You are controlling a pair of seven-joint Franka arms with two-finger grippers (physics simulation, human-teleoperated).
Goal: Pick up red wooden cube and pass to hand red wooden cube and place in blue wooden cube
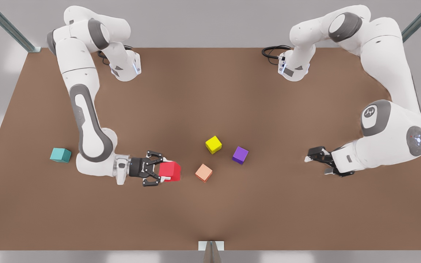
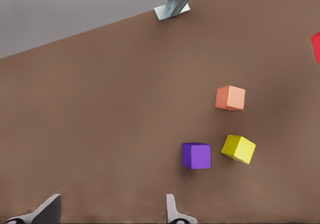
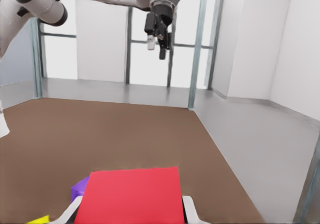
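Note:
My right gripper (image 1: 163, 170), at the front view's left, lies level and is shut on the red wooden cube (image 1: 171, 171). In the right wrist view the red wooden cube (image 3: 130, 194) sits between the two fingers (image 3: 192, 211) of the right gripper (image 3: 131, 215). The blue wooden cube (image 1: 60, 155), teal in colour, rests on the table behind that arm's elbow, near the table's left edge. My left gripper (image 1: 310, 156) waits open at the front view's right, pointing toward the cubes, with nothing between its fingers (image 2: 172, 211). The red cube (image 2: 316, 46) peeks in at the edge of the left wrist view.
Between the two grippers lie a yellow cube (image 1: 213, 144), a purple cube (image 1: 240, 155) and a salmon-orange cube (image 1: 203, 172), the last one closest to the red cube. A metal post (image 1: 211, 246) stands at the brown table's (image 1: 210, 91) near edge.

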